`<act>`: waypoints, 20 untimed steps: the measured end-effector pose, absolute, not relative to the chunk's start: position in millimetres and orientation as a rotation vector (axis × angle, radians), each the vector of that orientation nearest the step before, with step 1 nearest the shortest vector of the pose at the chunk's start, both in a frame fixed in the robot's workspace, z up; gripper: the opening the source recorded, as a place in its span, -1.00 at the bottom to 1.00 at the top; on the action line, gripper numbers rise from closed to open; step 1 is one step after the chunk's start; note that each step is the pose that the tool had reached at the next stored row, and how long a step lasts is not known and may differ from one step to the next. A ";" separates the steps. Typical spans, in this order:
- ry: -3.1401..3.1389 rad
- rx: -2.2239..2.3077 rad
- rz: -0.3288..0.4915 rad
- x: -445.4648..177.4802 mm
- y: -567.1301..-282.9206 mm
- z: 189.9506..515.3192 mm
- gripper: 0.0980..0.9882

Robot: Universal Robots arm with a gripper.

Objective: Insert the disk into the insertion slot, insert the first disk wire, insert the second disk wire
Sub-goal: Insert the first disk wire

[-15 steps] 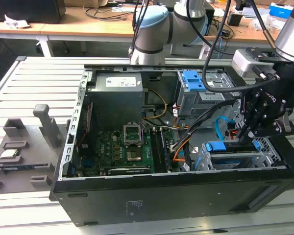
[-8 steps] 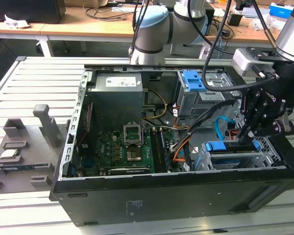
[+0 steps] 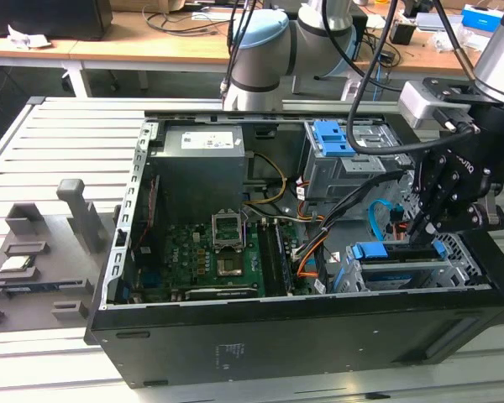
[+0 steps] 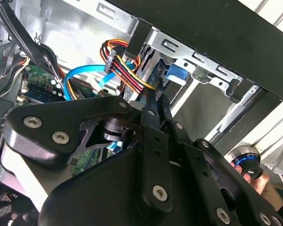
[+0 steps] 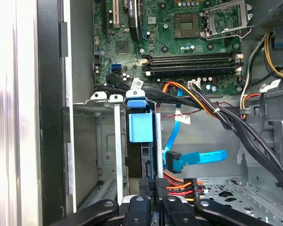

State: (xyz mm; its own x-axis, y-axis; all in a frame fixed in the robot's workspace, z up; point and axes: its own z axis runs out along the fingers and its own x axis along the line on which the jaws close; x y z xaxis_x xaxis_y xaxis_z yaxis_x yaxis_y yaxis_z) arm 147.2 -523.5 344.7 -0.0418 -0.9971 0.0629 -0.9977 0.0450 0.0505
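Low at the exterior view's right: gripper, fingers drawn together, apparently pinching the black power plug with its red, orange and yellow leads. Straight ahead of the fingertips in the first wrist view: disk, framed in glossy blue plastic, seated in the insertion slot, long axis in line with the reach. Impossible to tell whether plug and disk touch. Slot walls of thin perforated sheet metal, silver-grey. Just beside the plug, lying loose: flat blue data cable, pliant, ribbon-like.

We are in a robotics lab. Cable-strewn wooden desks line the upper frame, behind a slatted metal workbench.
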 end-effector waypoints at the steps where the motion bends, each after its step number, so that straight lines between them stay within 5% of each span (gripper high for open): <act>1: -2.212 2.118 0.009 147.2 -523.6 344.4 -0.85; 20: -2.215 2.121 0.001 148.7 -528.5 335.5 -0.85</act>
State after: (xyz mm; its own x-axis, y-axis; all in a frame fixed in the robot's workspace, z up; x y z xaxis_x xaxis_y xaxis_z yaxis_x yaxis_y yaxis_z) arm 148.7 -528.5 335.5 -0.0417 -0.9977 0.0543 -0.9977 0.0445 0.0510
